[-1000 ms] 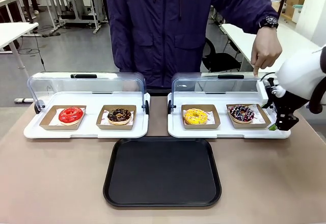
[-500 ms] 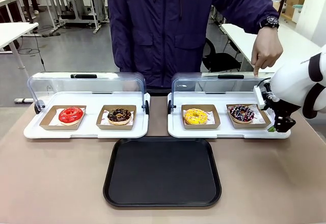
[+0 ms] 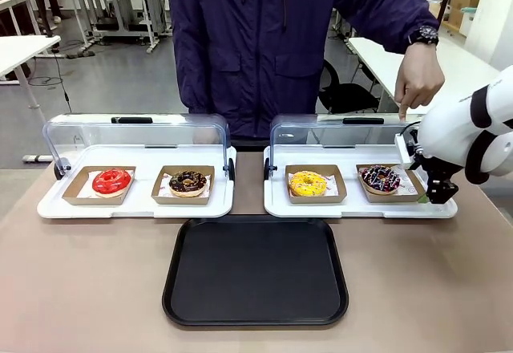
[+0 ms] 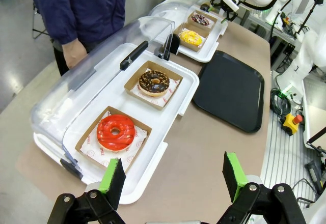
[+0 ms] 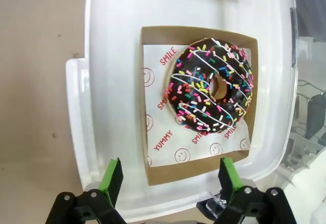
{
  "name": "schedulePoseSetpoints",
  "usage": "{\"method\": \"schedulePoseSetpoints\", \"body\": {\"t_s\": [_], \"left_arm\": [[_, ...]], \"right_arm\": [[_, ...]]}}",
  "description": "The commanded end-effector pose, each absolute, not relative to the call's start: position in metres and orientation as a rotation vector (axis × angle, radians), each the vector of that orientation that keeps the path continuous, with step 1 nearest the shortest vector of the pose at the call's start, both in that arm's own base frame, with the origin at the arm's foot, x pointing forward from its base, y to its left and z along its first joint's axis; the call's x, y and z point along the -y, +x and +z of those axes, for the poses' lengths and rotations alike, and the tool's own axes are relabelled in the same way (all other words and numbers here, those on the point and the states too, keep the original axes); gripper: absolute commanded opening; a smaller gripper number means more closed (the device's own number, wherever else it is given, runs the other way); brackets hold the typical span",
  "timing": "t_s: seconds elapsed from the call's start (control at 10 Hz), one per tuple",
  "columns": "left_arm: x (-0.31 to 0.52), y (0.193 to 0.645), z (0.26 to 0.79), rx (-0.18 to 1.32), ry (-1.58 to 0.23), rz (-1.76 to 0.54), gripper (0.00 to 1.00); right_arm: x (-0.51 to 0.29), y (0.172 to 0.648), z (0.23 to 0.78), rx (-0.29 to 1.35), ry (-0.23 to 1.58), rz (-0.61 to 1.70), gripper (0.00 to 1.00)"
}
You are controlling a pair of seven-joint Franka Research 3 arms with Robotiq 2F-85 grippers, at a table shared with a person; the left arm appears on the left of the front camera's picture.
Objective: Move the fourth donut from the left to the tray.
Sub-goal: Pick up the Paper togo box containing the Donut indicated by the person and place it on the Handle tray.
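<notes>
Right gripper (image 5: 168,180) has swung in toward the white tray, jaws wide, empty. Dark chocolate-glazed sprinkled donut (image 5: 210,86) in its brown cardboard holder (image 5: 153,102) lies just ahead of the fingertips. Risk: pads snag holder rim or, probably, the clear lid; black plastic tray (image 3: 255,270) well apart.

1. Bright, even indoor light from overhead; colours read clearly in all three views.
2. Soft, faint shadows lie under the black tray (image 3: 255,270) on the worktop (image 3: 88,289).
3. Pale glare streaks the clear domed lids (image 3: 136,132).
4. Wrist views bend straight lines near their edges; the far background looks slightly soft.
</notes>
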State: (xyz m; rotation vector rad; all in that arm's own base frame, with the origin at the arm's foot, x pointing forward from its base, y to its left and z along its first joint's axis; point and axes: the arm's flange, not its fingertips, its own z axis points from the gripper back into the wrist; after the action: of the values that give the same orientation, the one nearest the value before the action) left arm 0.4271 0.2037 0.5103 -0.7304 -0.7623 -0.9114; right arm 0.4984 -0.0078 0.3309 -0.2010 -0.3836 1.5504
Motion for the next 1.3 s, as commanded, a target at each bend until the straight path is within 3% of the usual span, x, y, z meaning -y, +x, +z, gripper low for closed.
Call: {"method": "schedulePoseSetpoints", "body": {"t_s": [0.0,0.7,0.8,0.9,1.0,1.1,1.2], "left_arm": [[-0.202,0.424,0.511,0.775,-0.732,-0.918,1.0],[-0.202,0.424,0.511,0.775,-0.732,-0.918,1.0],[-0.202,0.424,0.511,0.775,-0.732,-0.918,1.0],[-0.202,0.424,0.511,0.775,-0.732,-0.918,1.0],[-0.202,0.424,0.511,0.775,-0.732,-0.918,1.0],[-0.202,0.424,0.511,0.775,-0.732,-0.918,1.0],[-0.202,0.424,0.511,0.775,-0.732,-0.918,1.0]], "right_arm": [[0.01,0.513,0.325,0.389,-0.223,1.566,1.0],[0.014,0.523,0.3,0.346,-0.187,1.561,1.0],[0.016,0.522,0.3,0.353,-0.198,1.558,0.92],[0.016,0.524,0.301,0.336,-0.187,1.566,0.41],[0.016,0.524,0.301,0.329,-0.181,1.568,0.33],[0.017,0.524,0.303,0.326,-0.181,1.559,0.0],[0.016,0.524,0.303,0.322,-0.174,1.566,0.0]]}}
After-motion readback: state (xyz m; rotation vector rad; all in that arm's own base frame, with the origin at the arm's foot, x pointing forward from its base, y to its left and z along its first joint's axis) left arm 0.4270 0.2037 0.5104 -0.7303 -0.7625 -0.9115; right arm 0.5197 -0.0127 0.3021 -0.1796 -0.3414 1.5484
